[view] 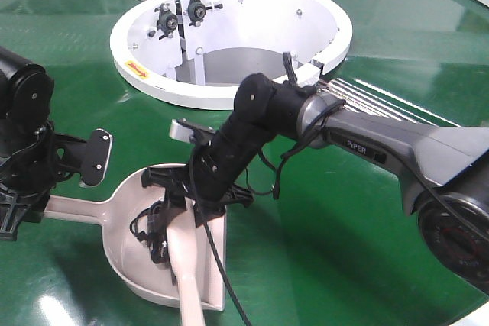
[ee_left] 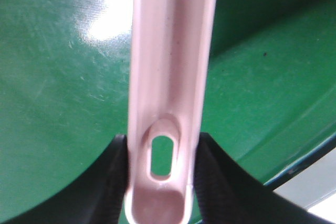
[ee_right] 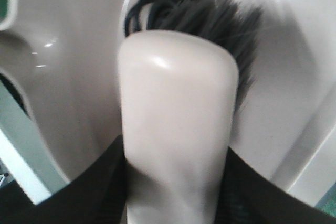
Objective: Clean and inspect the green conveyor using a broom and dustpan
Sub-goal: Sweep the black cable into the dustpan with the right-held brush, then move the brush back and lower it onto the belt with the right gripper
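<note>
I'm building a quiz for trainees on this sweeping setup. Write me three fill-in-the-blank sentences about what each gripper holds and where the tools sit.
1. The dustpan rests on the ___ conveyor.
2. The left gripper is shut on the dustpan's ___.
3. The right gripper is shut on the ___, its dark bristles inside the dustpan.

Missing words: green; handle; broom.

The dustpan (view: 126, 228) is set on the glossy green conveyor (view: 328, 250), near the white ring hub (view: 200, 98)
</note>
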